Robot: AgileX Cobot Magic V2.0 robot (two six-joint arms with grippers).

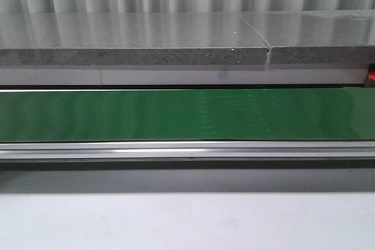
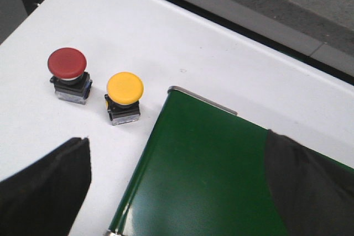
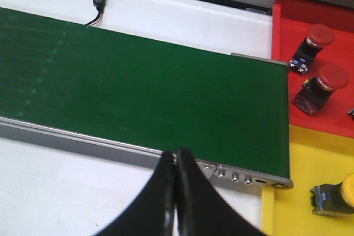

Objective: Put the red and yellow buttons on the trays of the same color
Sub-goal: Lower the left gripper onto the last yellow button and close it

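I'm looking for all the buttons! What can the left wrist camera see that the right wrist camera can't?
Only the left wrist view shows two loose buttons standing side by side on the white table: a red button and a yellow button, near the belt's end. The left gripper is open there.

Only the right wrist view shows the red tray with two red buttons on it, the yellow tray with one yellow button on it, and the right gripper, shut and holding nothing.

Both show the green belt.

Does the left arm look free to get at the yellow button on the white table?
Probably yes: the yellow button stands clear beside the red button, nothing covering it, with the left fingers spread apart nearby.
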